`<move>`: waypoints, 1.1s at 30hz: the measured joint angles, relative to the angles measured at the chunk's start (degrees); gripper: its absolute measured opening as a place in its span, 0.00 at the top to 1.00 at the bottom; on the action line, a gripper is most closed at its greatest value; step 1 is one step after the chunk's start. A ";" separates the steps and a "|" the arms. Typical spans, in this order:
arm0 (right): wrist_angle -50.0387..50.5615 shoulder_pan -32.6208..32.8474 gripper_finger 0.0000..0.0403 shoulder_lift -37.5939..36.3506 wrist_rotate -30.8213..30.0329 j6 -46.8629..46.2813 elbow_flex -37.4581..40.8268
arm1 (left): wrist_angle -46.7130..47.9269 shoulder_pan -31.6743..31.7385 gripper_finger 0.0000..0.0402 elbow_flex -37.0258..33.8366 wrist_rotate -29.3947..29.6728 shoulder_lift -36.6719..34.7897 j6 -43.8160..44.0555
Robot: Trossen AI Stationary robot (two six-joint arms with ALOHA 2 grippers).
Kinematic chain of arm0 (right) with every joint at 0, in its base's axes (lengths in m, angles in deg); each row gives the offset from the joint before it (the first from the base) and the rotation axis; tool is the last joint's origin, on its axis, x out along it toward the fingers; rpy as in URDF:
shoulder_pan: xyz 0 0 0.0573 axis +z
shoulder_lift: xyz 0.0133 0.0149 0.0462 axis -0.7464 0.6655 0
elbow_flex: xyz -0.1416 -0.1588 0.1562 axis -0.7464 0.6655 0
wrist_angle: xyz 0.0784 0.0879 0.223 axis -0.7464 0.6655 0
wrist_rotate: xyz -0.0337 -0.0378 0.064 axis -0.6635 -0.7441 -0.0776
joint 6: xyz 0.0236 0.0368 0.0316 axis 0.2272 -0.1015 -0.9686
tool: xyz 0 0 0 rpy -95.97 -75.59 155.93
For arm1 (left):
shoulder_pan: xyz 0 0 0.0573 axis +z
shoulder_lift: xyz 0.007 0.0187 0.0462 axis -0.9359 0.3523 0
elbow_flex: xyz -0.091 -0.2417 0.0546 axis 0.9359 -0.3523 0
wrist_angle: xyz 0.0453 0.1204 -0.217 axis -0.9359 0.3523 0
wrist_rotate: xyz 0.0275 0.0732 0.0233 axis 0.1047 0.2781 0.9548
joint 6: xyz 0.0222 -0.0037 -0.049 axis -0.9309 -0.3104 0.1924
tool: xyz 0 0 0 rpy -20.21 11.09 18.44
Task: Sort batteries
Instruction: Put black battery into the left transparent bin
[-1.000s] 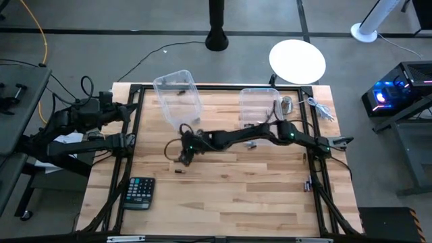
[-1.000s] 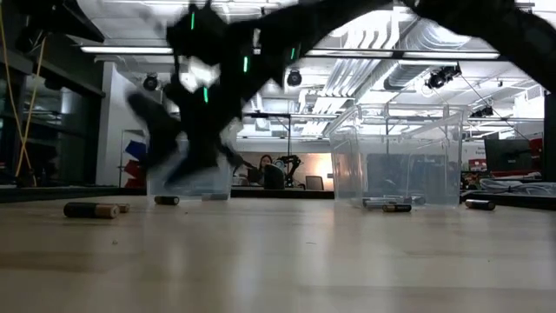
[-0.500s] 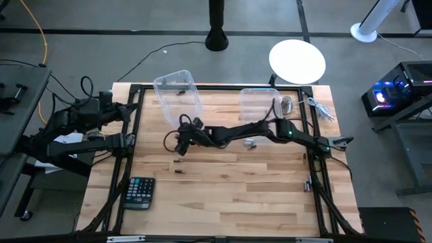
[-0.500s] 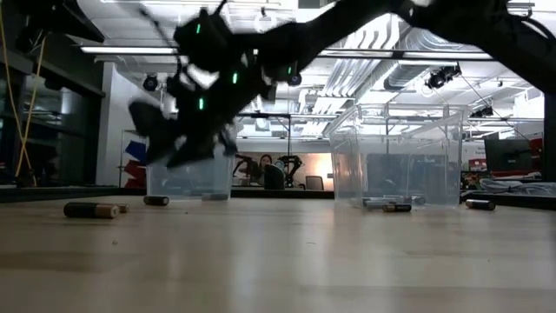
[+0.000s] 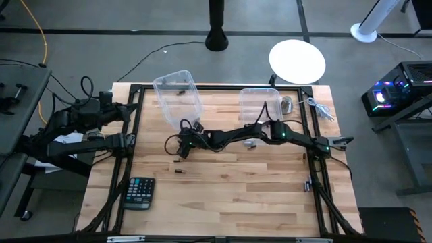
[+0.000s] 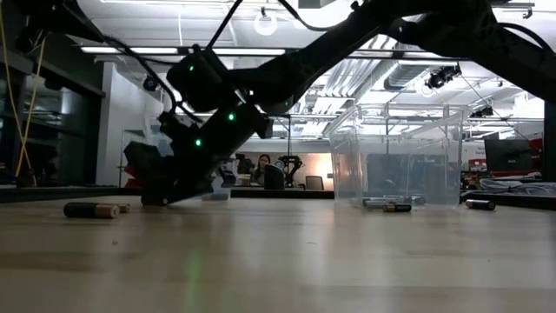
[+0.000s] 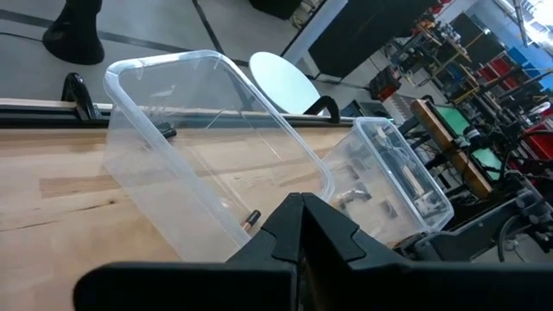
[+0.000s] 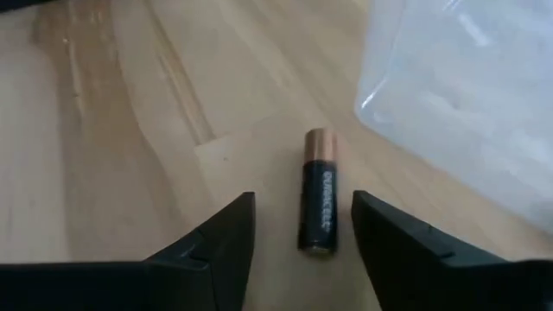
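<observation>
Battery (image 8: 317, 192) now between lowered fingers (image 8: 210, 244).

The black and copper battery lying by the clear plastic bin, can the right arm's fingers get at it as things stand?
Probably yes. The right gripper is open and the black and copper battery lies on bare wood between its fingers, nothing over it. The clear plastic bin sits close beside it but apart.

Right arm stretched far across the table toward its left half, right gripper (image 5: 181, 150) tipped low at the tabletop with fingers (image 8: 216, 242) spread apart; left arm folded back off the table's left edge, left gripper (image 7: 302, 226) closed, waiting.
</observation>
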 joint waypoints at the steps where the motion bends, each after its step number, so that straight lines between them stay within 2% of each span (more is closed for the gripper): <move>1: 0.80 -0.09 0.56 0.07 -0.05 -0.98 -0.08 | 0.00 0.01 1.00 0.02 -0.07 0.00 0.00; 3: 2.97 -0.33 0.65 -0.04 0.69 -4.71 -0.19 | -0.02 0.00 1.00 0.00 -0.07 0.00 0.00; 6: 5.31 -1.02 0.89 -0.93 4.28 -8.51 -0.22 | -0.01 0.01 1.00 0.01 -0.07 0.00 0.00; 8: 6.45 -1.19 0.94 -2.21 6.44 -8.46 -0.06 | 0.00 0.01 1.00 -0.01 -0.07 0.00 0.00; 12: 12.10 0.04 0.94 -7.61 9.31 -2.62 0.26 | -0.01 0.01 1.00 -0.01 -0.05 0.00 -0.45; 14: 14.30 0.67 0.94 -12.45 11.79 2.11 0.26 | -0.02 0.01 1.00 0.00 -0.04 -0.01 -0.76; 17: 14.18 1.30 0.94 -20.07 12.22 7.34 0.01 | -0.02 0.01 1.00 0.01 0.38 0.00 -0.94; 20: 12.72 1.30 0.94 -25.25 5.50 10.22 -0.09 | -0.02 -0.01 1.00 -0.01 0.89 0.00 -0.97; 23: 10.43 -0.85 0.94 -27.12 -2.26 11.65 -0.07 | -0.02 0.00 1.00 -0.01 1.64 0.00 -0.95; 26: 10.70 -5.37 0.94 -26.93 -3.35 6.33 -0.04 | -0.02 0.01 1.00 -0.01 2.01 0.00 -0.13; 28: 11.34 -8.29 0.89 -25.58 -3.31 1.11 -0.03 | -0.02 0.00 1.00 -0.01 2.05 0.00 0.04; 30: 13.34 -10.46 0.81 -24.07 -1.44 -4.08 0.13 | -0.02 0.00 1.00 -0.03 2.03 0.00 0.03; 33: 13.68 -12.56 0.65 -22.92 4.98 -9.84 0.17 | -0.02 0.01 1.00 -0.03 2.03 0.00 0.04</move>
